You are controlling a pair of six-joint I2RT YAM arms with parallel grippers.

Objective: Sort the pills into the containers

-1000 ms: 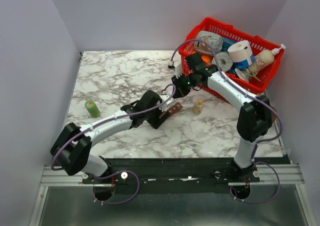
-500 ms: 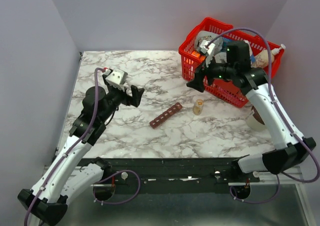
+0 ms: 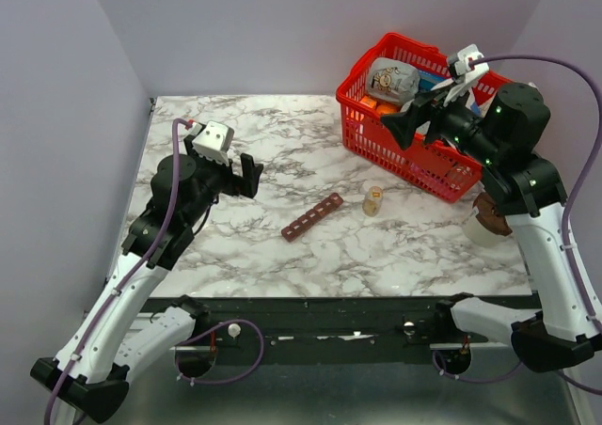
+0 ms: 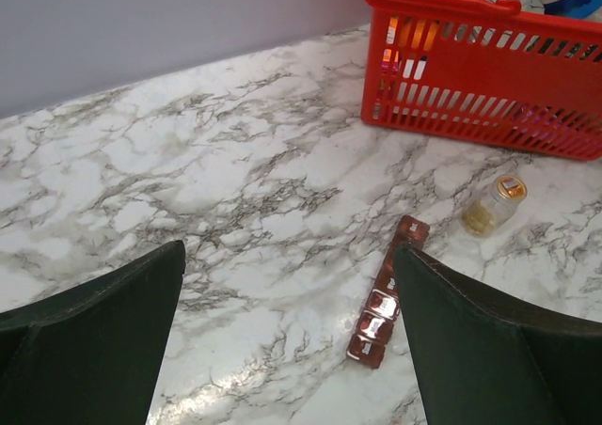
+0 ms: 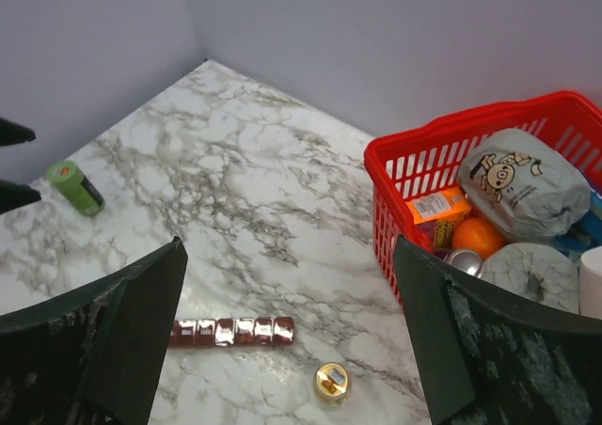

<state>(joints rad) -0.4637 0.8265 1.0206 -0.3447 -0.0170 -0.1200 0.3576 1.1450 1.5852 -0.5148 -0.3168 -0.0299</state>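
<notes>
- Both arms have backed off. A sec ago L and R were crowded low over the containers strip (image 3: 313,217); now they're up high and wide apart.
- Left gripper (image 3: 251,174): fingers spread wide, nothing btwn them.
- Right gripper (image 3: 406,122): pinched shut a sec ago, now spread wide too and empty, up by the red basket (image 3: 404,159).
- Strip lies flat on the marble table (image 3: 282,143), let go. It's well below and ahead of the left gripper, toward its right finger. From the right gripper it's down below, nearer its left finger.
- Small bottle (image 3: 373,200) stands upright near the strip's end on the right gripper's side, not touching it, cap on.
- My read: a release/reset, not a finish. Tan pills (image 4: 481,221) seem to sit in the bottle, so the next grab prob needs that bottle opened.
- Can't tell whether any compartment is open or holds a pill; the tops just glare in both wrist views.
- Green tube (image 5: 75,187) shows only from the right wrist. From above, the left arm covers it.
- Basket contents are cut off at the frame edges, and single pills are too small to count.
</notes>
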